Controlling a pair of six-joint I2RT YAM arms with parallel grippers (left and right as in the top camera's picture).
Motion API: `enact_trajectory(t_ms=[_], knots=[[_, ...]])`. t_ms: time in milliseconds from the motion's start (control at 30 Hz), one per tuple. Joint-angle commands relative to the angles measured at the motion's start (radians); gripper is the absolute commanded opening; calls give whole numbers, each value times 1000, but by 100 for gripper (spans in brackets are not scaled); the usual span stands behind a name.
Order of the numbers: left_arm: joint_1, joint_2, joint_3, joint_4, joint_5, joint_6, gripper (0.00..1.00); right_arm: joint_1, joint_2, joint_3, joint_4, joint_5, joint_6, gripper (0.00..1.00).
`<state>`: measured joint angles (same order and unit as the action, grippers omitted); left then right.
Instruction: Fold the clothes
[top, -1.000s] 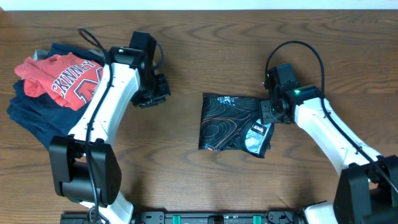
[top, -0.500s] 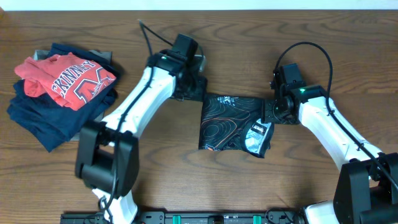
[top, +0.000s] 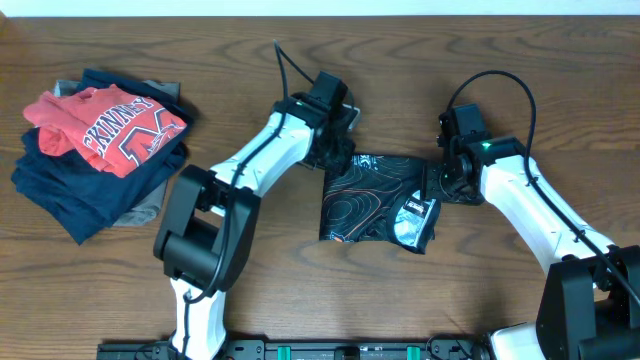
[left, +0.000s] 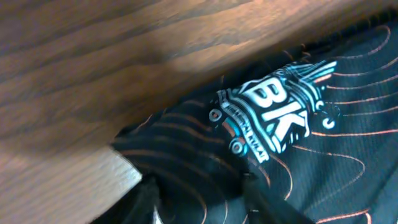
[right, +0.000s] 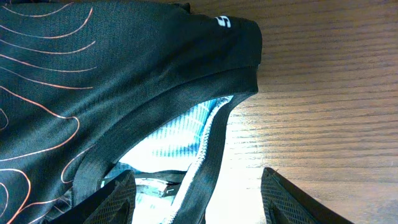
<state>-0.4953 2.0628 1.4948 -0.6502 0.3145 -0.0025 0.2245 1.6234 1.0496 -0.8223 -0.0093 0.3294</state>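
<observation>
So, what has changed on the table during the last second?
The left gripper swung right, from beside the pile of clothes to the upper left corner of the black garment. The right gripper hardly moved at the garment's right edge. Garment and pile lie as before.

the clothes are lying mid-table, the left gripper sitting at their far left corner, the right gripper at their right edge, a garment heap lying well apart leftward.
</observation>
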Motion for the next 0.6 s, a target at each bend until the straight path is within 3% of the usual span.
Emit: enact_trajectory(t_ms=[0,133,267,433,567], knots=[[-8,13,-1,8,6,17,34,-10,8,-4,-2,-6,14,62],[-7,28,-1,6,6,17,24,-10,8,-4,-5,-6,14,62],[-7,32,-1,5,6,17,6,-10,8,-4,-6,-6,14,62],[15,13,5,-14,-112,-68,6,-10,8,-4,-11,-6,14,62],[79,-12,5,-44,-140,-259,6,-10,8,-4,-5,-3,14,62]])
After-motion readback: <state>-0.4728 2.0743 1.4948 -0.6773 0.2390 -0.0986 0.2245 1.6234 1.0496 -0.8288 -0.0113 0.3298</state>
